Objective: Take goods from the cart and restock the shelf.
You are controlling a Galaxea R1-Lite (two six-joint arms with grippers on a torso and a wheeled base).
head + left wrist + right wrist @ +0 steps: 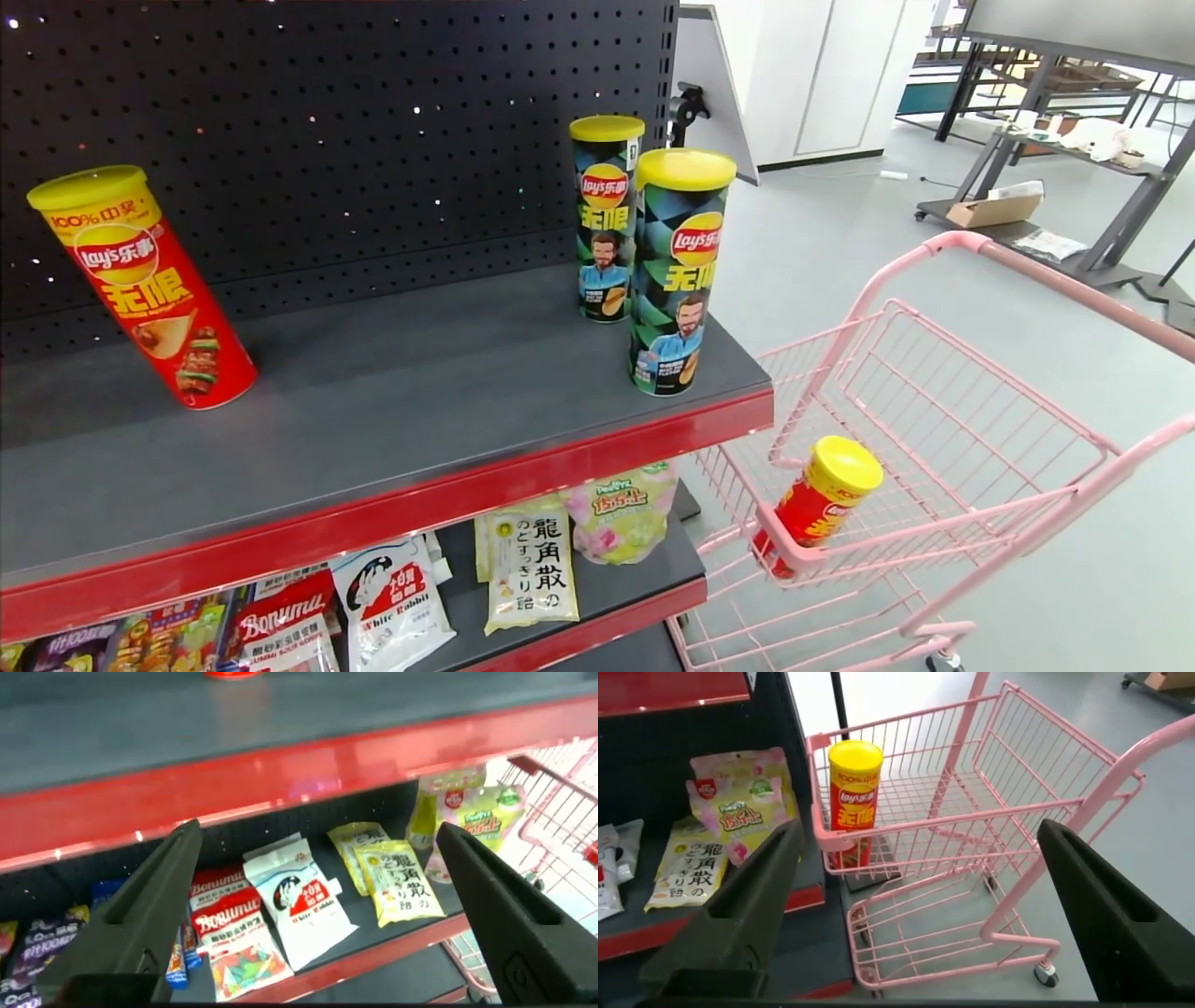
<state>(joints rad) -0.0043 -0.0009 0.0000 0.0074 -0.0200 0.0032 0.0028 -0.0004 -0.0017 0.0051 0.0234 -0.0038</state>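
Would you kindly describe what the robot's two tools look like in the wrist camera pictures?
The two look alike. The left tool has two matte black fingers, broad at the base and tapering like wedges to narrow tips, with smooth, plain surfaces. The right tool has the same pair of black wedge-shaped fingers.

A: On the top board of the shelf [373, 439] we have the left can [140, 280] standing at the far left, with the pegboard [327, 140] behind it.

B: At the right end we find two more. The rear can [605, 219] is nearer the pegboard, and the front can [677, 275] is just before it, by the board's front corner.

A: Right of the shelf we see the cart [962, 243]. The cart can [822, 504] is in its upper basket, at the corner nearest the shelf.

B: Under the top board we see packets [527, 560] on the lower board [644, 569].
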